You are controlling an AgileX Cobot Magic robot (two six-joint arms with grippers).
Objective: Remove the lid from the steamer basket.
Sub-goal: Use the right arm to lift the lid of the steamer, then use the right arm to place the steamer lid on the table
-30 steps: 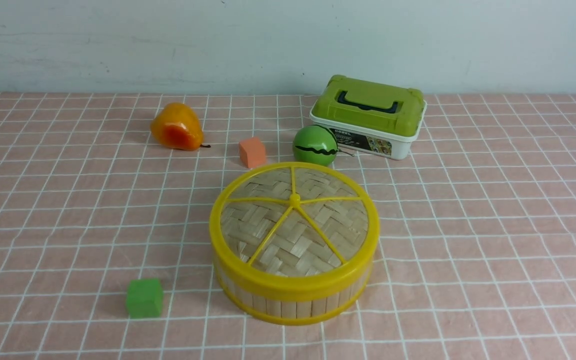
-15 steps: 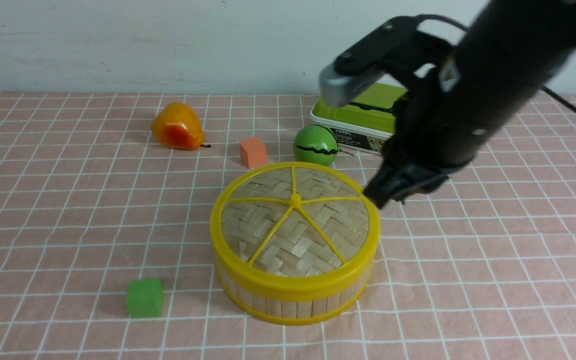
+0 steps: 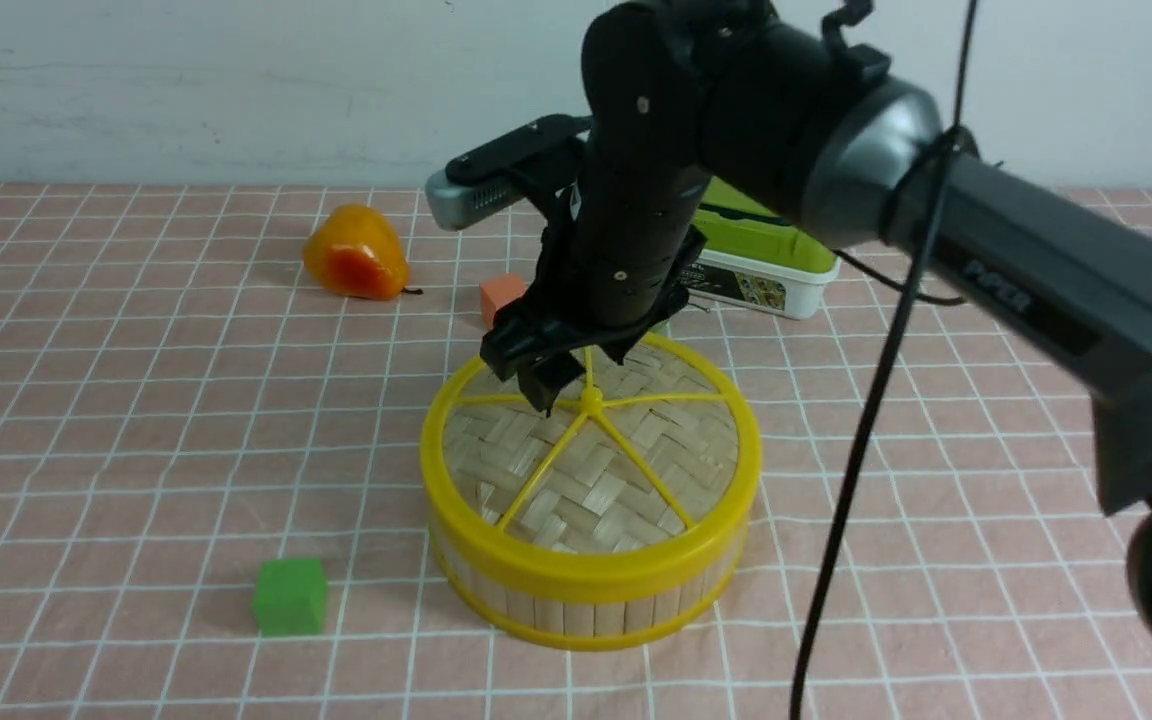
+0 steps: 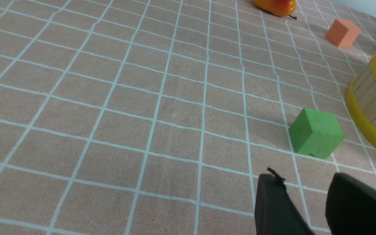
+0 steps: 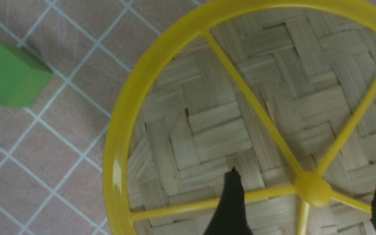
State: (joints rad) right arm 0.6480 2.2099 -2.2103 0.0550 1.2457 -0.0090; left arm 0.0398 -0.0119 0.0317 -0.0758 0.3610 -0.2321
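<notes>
The right arm (image 3: 1036,270) is slanting in from the right, wrist bending down, so the right gripper (image 3: 576,385) is pointing at the lid (image 3: 586,480), fingers spread wide either side of the central knob (image 5: 312,191), gripping nothing. The lid is sitting closed on the steamer basket (image 3: 576,610) mid-table. The left gripper (image 4: 308,209) is hovering near the green cube (image 4: 315,133), fingers slightly parted, empty
</notes>
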